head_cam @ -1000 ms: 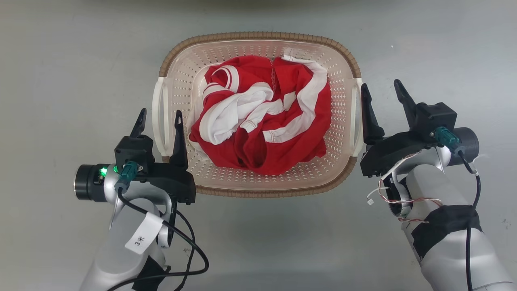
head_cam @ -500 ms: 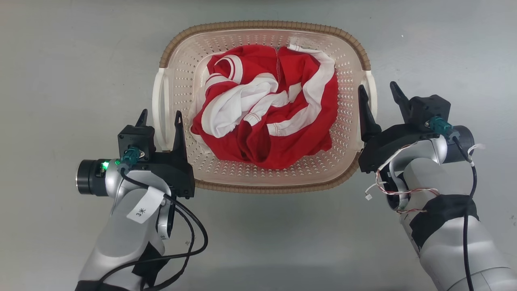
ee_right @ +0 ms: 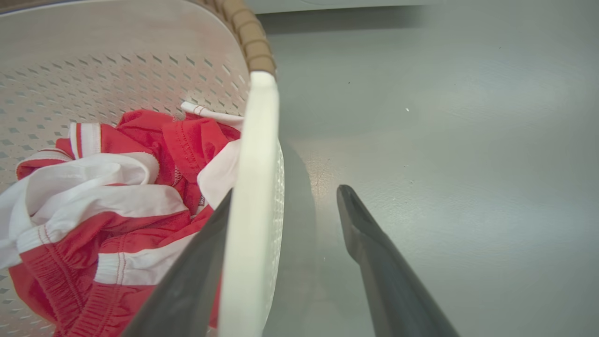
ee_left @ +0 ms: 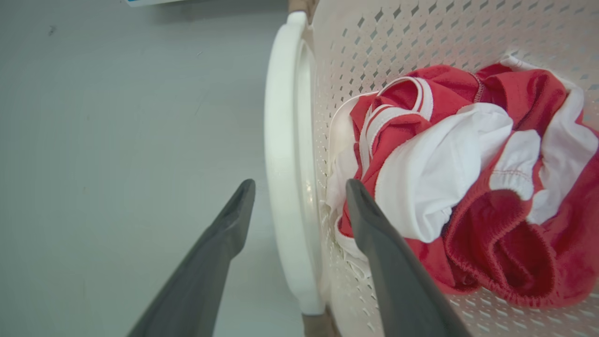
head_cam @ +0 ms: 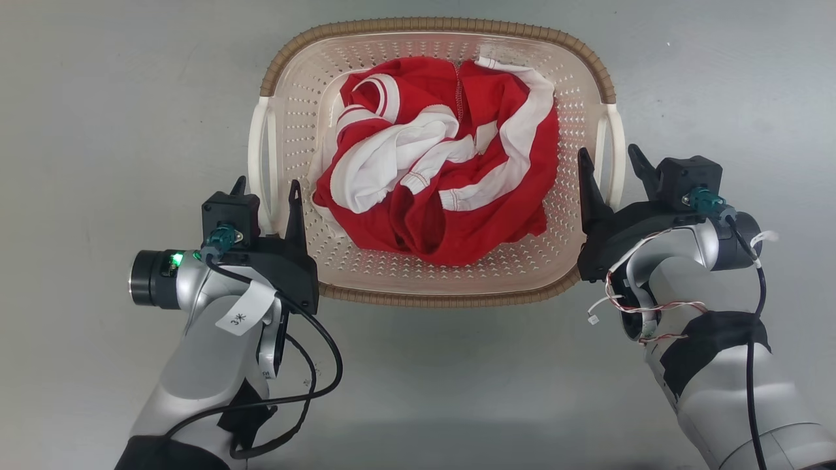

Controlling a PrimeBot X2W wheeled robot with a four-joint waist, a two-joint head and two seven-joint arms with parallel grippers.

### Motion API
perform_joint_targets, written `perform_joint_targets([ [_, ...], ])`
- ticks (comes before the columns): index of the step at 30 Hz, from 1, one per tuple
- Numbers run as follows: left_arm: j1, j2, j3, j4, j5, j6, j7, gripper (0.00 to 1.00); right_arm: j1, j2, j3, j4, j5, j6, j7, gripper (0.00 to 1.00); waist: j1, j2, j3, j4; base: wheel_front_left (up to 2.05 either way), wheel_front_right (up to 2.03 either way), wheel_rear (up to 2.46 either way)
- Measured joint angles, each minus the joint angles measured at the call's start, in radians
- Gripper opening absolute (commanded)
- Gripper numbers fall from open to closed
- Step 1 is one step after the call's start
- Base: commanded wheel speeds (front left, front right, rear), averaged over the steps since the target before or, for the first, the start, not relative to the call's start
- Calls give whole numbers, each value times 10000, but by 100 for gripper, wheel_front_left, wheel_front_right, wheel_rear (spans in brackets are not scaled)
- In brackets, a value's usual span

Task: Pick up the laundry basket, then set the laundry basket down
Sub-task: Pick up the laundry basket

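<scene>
One laundry basket (head_cam: 431, 25) sits on the grey floor (head_cam: 98, 98), mouth up, long axis running left to right, holding one crumpled red-and-white garment (head_cam: 444, 215). Both hands are spread wide: the left hand (head_cam: 268, 181) straddles the left handle (head_cam: 256, 163), the right hand (head_cam: 607, 150) the right handle (head_cam: 617, 156).

The laundry basket (head_cam: 431, 27) stands upright on the grey floor (head_cam: 98, 98) straight before me. It is rounded-rectangular cream plastic pricked with small holes, with a brown woven-look rim and a white handle at each side. A crumpled red-and-white garment (head_cam: 437, 170) lies heaped inside it.
</scene>
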Motion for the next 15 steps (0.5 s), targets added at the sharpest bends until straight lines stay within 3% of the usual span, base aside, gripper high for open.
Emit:
perform_joint_targets([
  [15, -417, -10, -439, 673, -568, 0, 0, 100, -491, -2, 874, 240, 654, -167, 90, 100, 0, -1, 11, 117, 0, 0, 0],
])
